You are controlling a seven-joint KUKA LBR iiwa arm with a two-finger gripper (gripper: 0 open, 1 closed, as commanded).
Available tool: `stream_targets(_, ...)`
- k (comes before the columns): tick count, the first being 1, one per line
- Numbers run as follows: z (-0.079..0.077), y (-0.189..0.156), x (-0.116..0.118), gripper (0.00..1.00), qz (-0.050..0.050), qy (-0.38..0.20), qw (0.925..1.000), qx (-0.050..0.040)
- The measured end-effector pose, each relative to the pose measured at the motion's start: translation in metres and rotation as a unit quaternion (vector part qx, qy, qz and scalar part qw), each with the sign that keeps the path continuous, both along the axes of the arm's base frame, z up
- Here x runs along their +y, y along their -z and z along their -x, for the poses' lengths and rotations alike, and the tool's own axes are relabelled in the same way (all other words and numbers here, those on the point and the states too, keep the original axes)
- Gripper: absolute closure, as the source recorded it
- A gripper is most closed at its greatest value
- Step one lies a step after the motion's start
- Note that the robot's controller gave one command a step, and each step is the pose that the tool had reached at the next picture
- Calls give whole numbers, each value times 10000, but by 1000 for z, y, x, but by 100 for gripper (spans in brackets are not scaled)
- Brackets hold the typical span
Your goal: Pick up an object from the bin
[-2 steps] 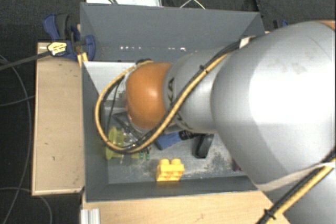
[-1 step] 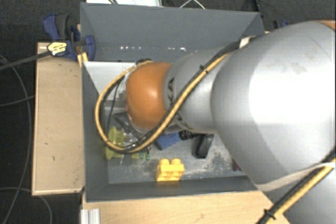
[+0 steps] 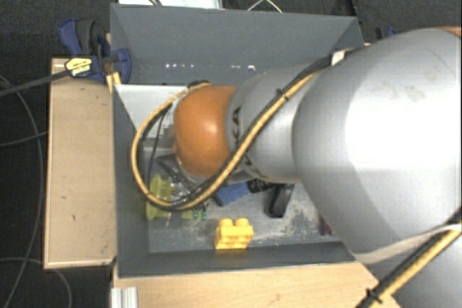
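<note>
Peering past the orange cover point(image 3: 203, 128) masking my gripper point(image 3: 185, 185) just left of centre, I cannot tell its state; so near the yellow-green clutter point(image 3: 160, 192), it may snag or mis-grasp.

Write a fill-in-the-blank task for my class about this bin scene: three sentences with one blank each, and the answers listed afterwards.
1. The toy brick on the floor of the bin is ____ in colour.
2. The rounded cover on the robot's wrist is ____ in colour.
3. The arm reaches into the bin from the picture's ____ side.
Missing words: yellow; orange; right.
</note>
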State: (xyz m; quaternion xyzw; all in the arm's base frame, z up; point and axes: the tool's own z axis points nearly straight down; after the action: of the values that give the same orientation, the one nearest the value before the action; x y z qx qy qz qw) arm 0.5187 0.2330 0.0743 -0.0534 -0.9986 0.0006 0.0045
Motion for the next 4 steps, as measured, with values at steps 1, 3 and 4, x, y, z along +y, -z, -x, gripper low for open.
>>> stream_targets(1,2,-20,-1,100,10,2,10000,28)
stream_targets(3,-2,-48,1,100,-16,9,10000,-29)
stream_targets(4,-1,-57,1,100,-14,9,10000,-24)
